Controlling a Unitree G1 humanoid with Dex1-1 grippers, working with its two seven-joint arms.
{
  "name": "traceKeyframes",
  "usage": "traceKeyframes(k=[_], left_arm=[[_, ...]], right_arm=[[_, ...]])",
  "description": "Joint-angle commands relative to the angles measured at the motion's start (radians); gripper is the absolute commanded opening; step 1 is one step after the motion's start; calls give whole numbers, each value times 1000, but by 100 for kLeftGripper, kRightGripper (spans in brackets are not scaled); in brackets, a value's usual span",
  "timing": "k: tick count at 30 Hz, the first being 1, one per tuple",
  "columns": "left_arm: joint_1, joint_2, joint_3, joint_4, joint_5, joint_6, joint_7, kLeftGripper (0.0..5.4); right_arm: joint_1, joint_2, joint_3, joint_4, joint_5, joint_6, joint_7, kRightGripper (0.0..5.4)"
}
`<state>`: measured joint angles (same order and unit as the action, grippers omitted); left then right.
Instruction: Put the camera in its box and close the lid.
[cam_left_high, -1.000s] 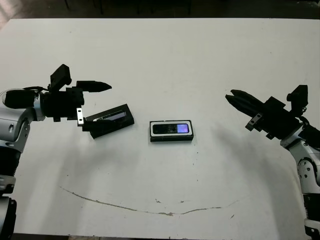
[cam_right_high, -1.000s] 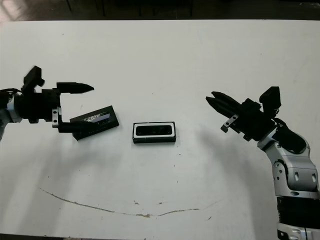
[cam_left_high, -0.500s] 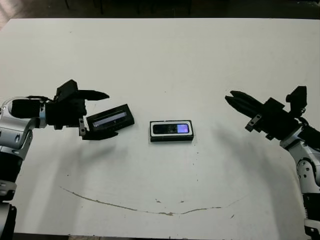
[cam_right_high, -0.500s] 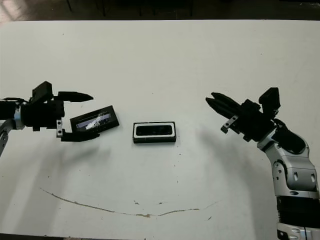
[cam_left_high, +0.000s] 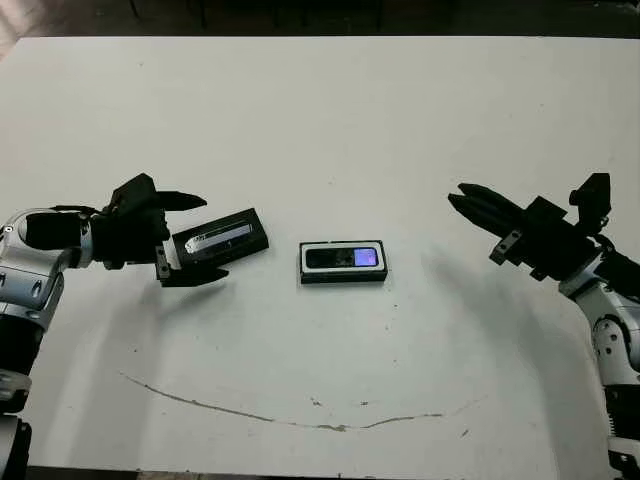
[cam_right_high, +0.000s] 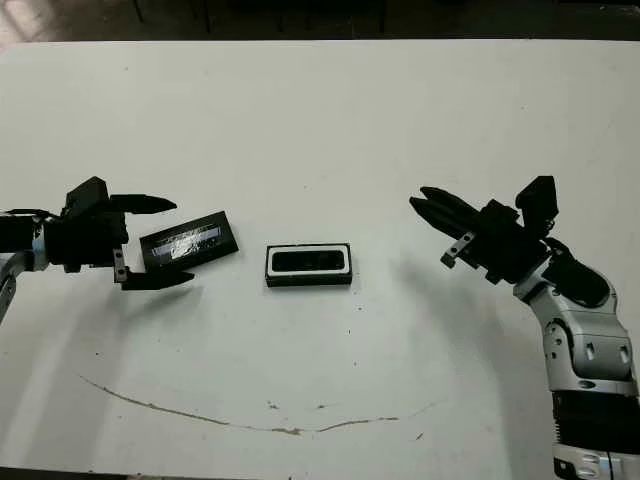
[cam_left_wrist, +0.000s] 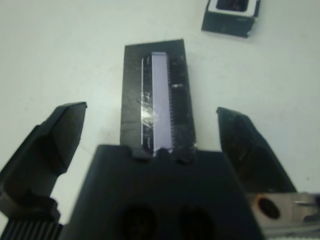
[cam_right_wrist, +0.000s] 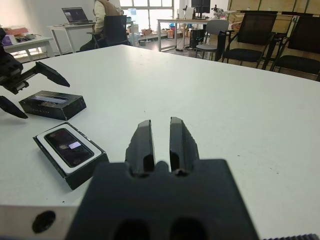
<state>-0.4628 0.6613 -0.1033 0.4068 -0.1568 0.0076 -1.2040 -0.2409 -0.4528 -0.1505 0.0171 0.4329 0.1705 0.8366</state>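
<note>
Lowered since a second ago, the left tool now brackets the flat black lid's end, fingers wide. Centre frame, the camera lies inside its white-lined box on the white bench. Right tool: narrow, empty.

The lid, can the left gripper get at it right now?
Probably yes. The left gripper is open, its fingers either side of the lid's near end, and nothing lies between them.
</note>
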Motion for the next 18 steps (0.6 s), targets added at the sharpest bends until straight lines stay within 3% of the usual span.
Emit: traceKeyframes(k=[1, 7, 9, 18], left_arm=[[35, 2, 3, 30, -5, 22, -9, 537], [46, 6, 4, 30, -11, 53, -14, 537], [57, 3, 13, 22, -17, 75, 2, 515], [100, 10, 24, -34, -34, 192, 48, 306]], right_arm=[[5, -24, 8, 1, -6, 31, 0, 0], [5, -27, 10, -4, -2, 29, 3, 0], [7, -27, 12, -5, -4, 26, 1, 0], [3, -28, 12, 15, 13, 34, 16, 0]])
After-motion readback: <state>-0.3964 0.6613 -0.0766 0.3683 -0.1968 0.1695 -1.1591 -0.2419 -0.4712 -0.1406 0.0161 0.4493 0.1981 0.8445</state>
